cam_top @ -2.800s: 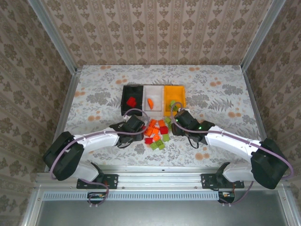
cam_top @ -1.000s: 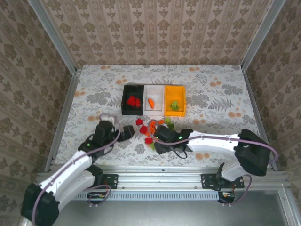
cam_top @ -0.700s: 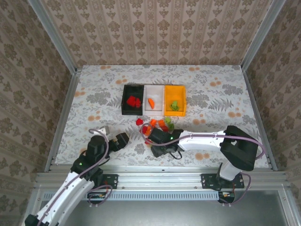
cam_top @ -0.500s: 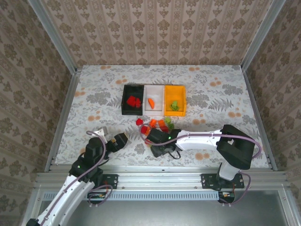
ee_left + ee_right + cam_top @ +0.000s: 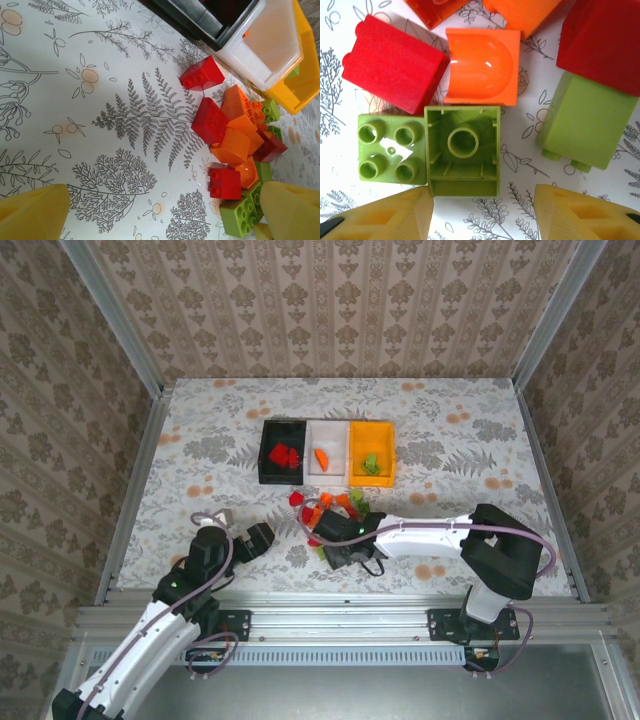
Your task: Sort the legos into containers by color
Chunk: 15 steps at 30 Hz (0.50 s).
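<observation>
We see the loose legos [image 5: 330, 508] heaped on the surface [image 5: 450, 440] just in front of the three joined containers [image 5: 348, 478]. The black bin [image 5: 282, 427] holds red bricks [image 5: 285, 455], the white bin [image 5: 328, 435] an orange brick [image 5: 321, 456], and the orange-yellow bin [image 5: 372, 432] a light green brick [image 5: 370, 463]. The right tool [image 5: 481, 212] hangs over the near edge of the heap, its fingers apart and gripping nothing. Just beyond its fingertips an upturned green brick [image 5: 464, 150] lies against a studs-up green brick [image 5: 390, 152], with an orange curved piece [image 5: 481, 66] and a plain red brick [image 5: 395, 70] behind them. The left tool [image 5: 162, 215] sits low over bare surface beside the heap, fingers wide apart and empty.
</observation>
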Available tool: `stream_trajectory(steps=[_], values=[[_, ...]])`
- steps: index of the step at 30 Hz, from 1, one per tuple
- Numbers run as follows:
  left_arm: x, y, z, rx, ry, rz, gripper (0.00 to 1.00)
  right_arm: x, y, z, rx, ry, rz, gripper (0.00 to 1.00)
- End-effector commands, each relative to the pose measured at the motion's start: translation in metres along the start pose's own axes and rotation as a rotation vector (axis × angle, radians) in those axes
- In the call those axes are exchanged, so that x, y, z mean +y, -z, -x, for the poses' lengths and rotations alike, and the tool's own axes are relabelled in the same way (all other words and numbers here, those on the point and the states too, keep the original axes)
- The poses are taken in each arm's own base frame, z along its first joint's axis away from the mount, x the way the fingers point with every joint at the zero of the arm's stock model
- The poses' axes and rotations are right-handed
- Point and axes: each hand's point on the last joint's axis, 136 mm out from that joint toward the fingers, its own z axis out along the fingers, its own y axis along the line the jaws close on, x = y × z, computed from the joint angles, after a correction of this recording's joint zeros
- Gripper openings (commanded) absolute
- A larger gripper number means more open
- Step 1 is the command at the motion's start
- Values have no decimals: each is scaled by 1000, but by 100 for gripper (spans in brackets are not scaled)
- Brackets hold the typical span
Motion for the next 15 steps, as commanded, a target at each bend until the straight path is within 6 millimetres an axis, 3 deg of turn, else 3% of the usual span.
stream_trajectory(steps=[1, 11, 15], values=[[-9, 1, 4, -7, -15, -33, 100, 4, -3, 11, -18, -15, 8, 55], [-9, 1, 3, -7, -6, -35, 100, 15, -10, 13, -11, -17, 56, 54], [-9, 1, 3, -6, -6, -36, 100, 9, -16, 14, -8, -18, 8, 46]])
